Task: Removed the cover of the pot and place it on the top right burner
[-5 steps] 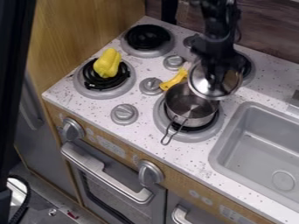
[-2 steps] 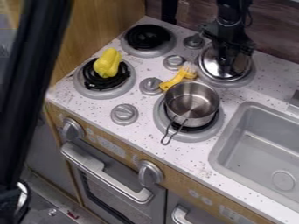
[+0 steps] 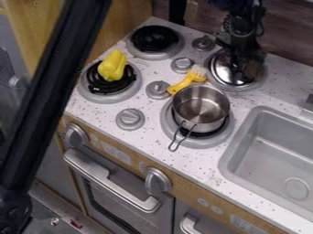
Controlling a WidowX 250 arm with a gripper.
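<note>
Beneath the jaws, whose spread cannot be told, the lid (image 3: 227,76) sits on the top right burner (image 3: 242,88); the pot (image 3: 199,108) in front is uncovered, likely leaving only withdrawal

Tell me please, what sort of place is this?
It looks like a toy kitchen: there are four burners, one with a pot on it, a grey sink at the right, and an oven door with a handle below.

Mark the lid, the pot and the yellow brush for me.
Lid (image 3: 224,74): camera view, on its shiny left side.
Pot (image 3: 199,106): camera view, on its inside bottom.
Brush (image 3: 181,85): camera view, on its yellow handle.
</note>
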